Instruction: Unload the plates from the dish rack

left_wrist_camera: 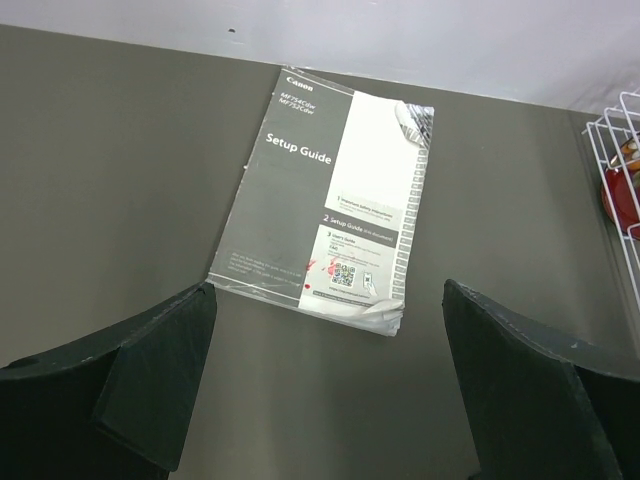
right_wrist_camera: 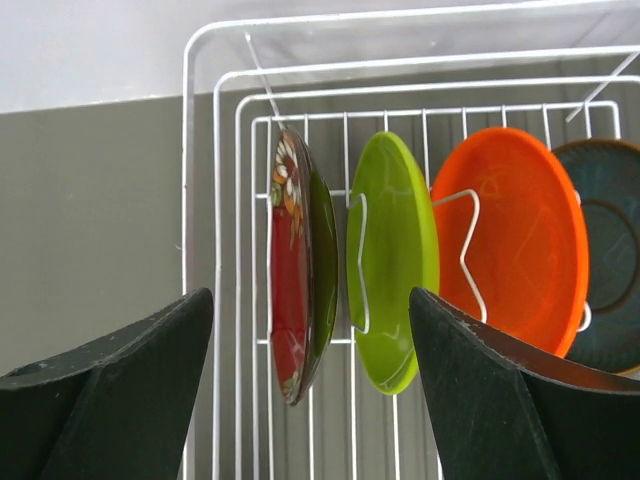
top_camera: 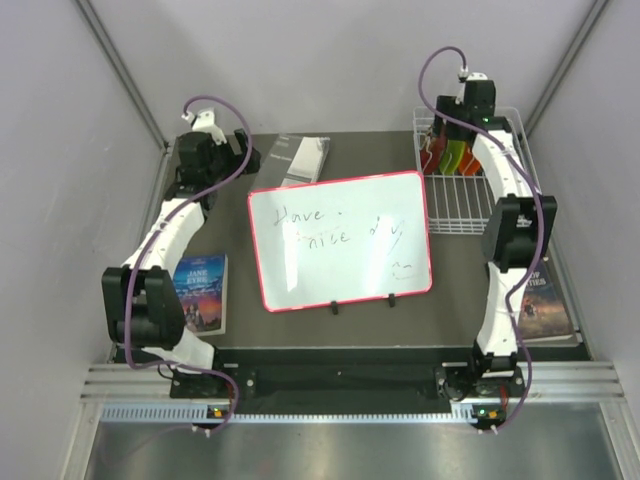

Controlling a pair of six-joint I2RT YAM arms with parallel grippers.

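Observation:
The white wire dish rack (top_camera: 460, 205) stands at the back right. Four plates stand upright between its tines: a red floral one (right_wrist_camera: 290, 270), lime green (right_wrist_camera: 395, 260), orange (right_wrist_camera: 515, 240) and dark teal (right_wrist_camera: 610, 250). In the top view they show as a colourful cluster (top_camera: 452, 155). My right gripper (right_wrist_camera: 310, 300) is open above the rack's left end, its jaws straddling the red and lime green plates without touching them. My left gripper (left_wrist_camera: 328, 330) is open and empty over bare table near a setup guide. The rack's edge (left_wrist_camera: 615, 170) shows at the far right there.
A pink-framed whiteboard (top_camera: 338, 240) stands in the middle of the table. A grey and white setup guide (left_wrist_camera: 330, 190) lies at the back, left of the rack. A Jane Eyre paperback (top_camera: 203, 290) lies front left and another book (top_camera: 545, 300) front right.

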